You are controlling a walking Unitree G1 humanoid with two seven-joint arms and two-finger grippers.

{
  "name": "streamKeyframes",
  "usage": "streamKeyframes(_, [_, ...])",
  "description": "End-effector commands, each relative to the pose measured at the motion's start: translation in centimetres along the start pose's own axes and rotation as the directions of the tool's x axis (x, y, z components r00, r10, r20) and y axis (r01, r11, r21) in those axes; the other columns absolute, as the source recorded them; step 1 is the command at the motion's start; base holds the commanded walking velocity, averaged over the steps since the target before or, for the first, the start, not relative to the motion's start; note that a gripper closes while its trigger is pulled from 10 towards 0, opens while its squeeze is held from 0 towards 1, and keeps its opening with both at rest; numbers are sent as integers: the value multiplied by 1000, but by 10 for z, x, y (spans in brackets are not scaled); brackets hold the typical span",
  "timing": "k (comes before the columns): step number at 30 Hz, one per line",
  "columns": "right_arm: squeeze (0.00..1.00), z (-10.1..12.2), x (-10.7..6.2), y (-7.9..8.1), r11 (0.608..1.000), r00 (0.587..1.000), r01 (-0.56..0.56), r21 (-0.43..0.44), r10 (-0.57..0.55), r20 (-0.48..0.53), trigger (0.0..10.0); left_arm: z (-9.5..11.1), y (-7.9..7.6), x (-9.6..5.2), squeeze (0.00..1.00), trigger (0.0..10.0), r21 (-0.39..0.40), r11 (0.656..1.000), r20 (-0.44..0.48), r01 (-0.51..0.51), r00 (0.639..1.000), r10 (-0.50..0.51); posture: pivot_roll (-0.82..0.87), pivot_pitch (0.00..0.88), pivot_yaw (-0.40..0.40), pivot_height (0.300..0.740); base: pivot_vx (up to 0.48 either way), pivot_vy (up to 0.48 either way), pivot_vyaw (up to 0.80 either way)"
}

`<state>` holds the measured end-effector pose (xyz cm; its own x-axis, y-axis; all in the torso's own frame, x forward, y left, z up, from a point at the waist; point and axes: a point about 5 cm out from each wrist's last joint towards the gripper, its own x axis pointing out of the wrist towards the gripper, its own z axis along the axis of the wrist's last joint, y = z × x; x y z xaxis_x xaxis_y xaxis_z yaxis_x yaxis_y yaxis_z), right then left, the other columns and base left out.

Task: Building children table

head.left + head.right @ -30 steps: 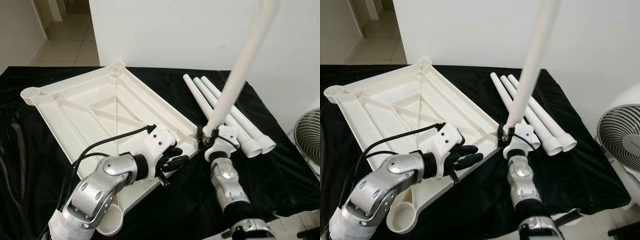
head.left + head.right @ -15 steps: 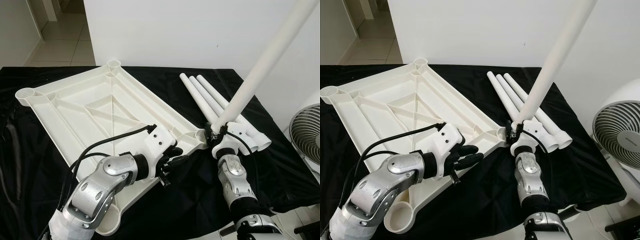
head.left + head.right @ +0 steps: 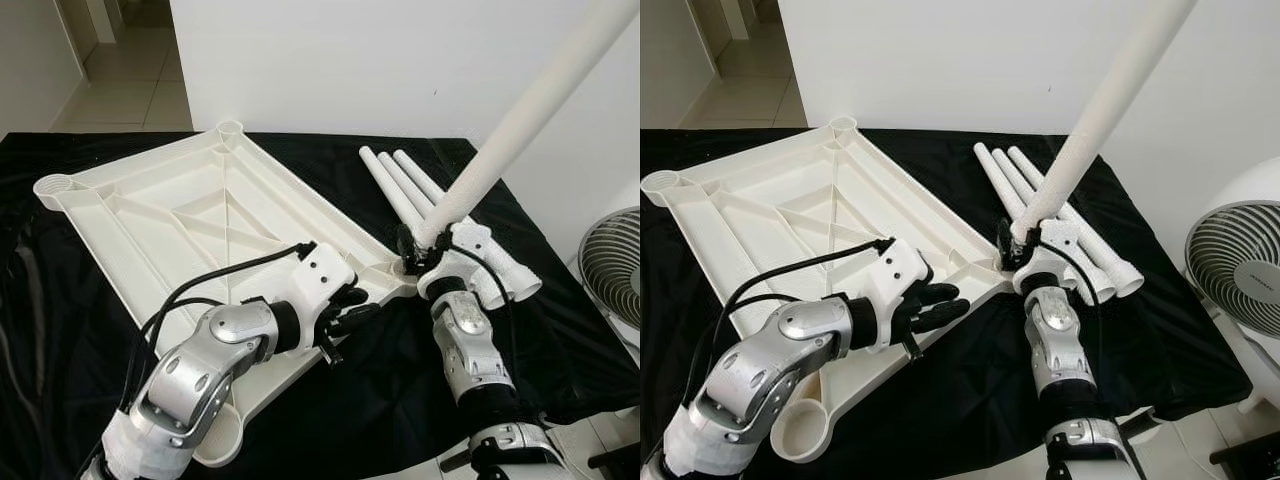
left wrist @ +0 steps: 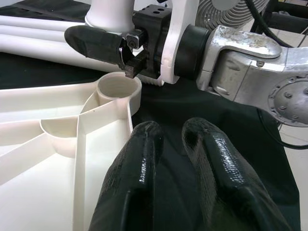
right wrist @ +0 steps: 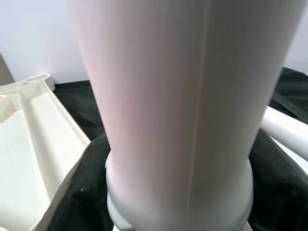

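Note:
A white tabletop (image 3: 150, 215) lies upside down on the black cloth, with a round socket at each corner. My right gripper (image 3: 420, 250) is shut on the thick end of a white table leg (image 3: 520, 115), which leans up and to the right. In the left wrist view that end hangs just above the near-right corner socket (image 4: 118, 86). My left gripper (image 3: 355, 308) rests at the tabletop's near edge beside that socket. Its fingers (image 4: 139, 178) stand a little apart with nothing between them. Three more legs (image 3: 400, 185) lie side by side to the right.
A white fan (image 3: 1235, 270) stands off the table's right edge. A white wall rises close behind the table. Black cloth (image 3: 380, 400) covers the table between my arms and down to the front edge.
The held leg has tipped from nearly upright to leaning right, and my right gripper has lifted its lower end a little. The left gripper has barely moved.

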<state>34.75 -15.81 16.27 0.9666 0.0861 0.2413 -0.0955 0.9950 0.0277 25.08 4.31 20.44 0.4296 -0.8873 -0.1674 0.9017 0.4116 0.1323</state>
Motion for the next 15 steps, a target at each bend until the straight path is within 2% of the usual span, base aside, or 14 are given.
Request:
streamKeyframes(1, [0, 2, -1, 3, 999, 999, -38, -13, 38, -16, 10000, 3, 6, 3, 0, 10000, 21, 996, 20, -81, 997, 81, 42, 90, -49, 740, 0, 0, 0])
streamKeyframes(3, [0, 3, -1, 4, 998, 998, -53, -20, 52, -21, 10000, 3, 8, 4, 0, 10000, 27, 995, 26, -97, 995, 96, 37, 83, -49, 740, 0, 0, 0])
streamKeyframes(4, [0, 2, -1, 5, 997, 996, -74, -30, 72, -43, 10000, 3, 11, 5, 0, 10000, -9, 994, 39, -106, 994, 106, 36, 77, -50, 740, 0, 0, 0])
streamKeyframes(5, [0, 2, -1, 5, 997, 996, -74, -30, 72, -43, 10000, 3, 11, 5, 0, 10000, -9, 994, 39, -106, 994, 106, 36, 77, -50, 740, 0, 0, 0])
streamKeyframes(6, [0, 1, -1, 5, 995, 994, -92, -37, 90, -62, 10000, 4, 13, 6, 1000, 10000, -22, 994, 55, -110, 992, 112, 34, 73, -50, 740, 0, 0, 0])
streamKeyframes(9, [0, -4, -1, 7, 990, 985, -137, -26, 133, -113, 10000, 8, 22, 8, 1000, 10000, -38, 990, 87, -136, 986, 139, 33, 56, -49, 740, 0, 0, 0])
streamKeyframes(15, [0, -5, -3, 10, 982, 973, -186, -19, 181, -143, 10000, 12, 26, 11, 1000, 10000, -53, 988, 121, -146, 981, 152, 34, 33, -47, 740, 0, 0, 0])
